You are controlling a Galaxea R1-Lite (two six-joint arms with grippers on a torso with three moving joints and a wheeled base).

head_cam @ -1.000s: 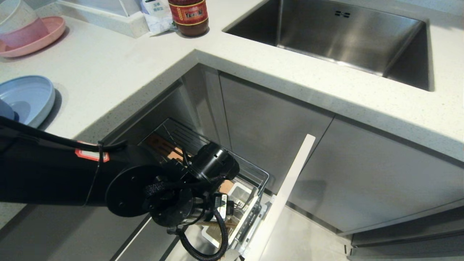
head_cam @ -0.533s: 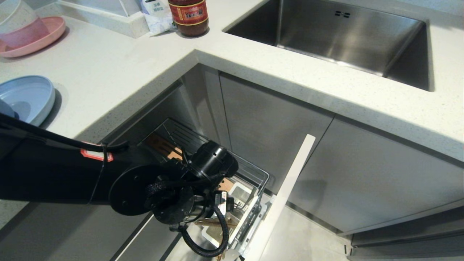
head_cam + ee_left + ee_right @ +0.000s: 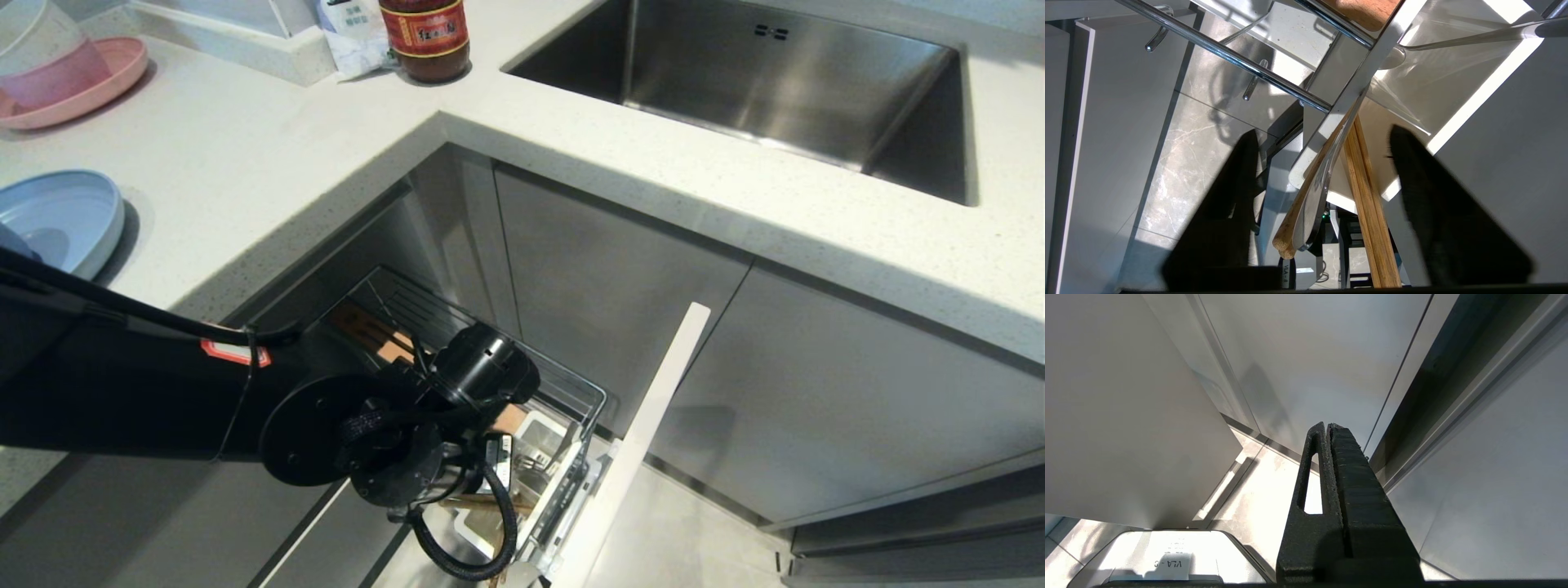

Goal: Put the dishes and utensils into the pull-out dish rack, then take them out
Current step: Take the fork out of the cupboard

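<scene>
wooden chopsticks and the silver fork lean out of the white utensil box in the pull-out dish rack. left gripper straddles them, fingers spread, touching neither; close squarely around both handles before lifting. right gripper parked, fingers pressed together.

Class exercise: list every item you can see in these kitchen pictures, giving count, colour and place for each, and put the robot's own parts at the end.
Round plastic plate: one, light blue, counter at left.
Pink plate: one, counter's far left.
Red-labelled jar: one, dark, counter's back.
Steel sink: one, silver, right.
Chrome wire pull-out rack: one, pulled out below the counter.
White utensil box: one, in the rack.
Wooden chopsticks: a pair, light brown, in the box.
Metal fork: one, silver, in the box.
Left gripper: black, fingers apart around the utensils.
Right gripper: black, shut, beside cabinets.
</scene>
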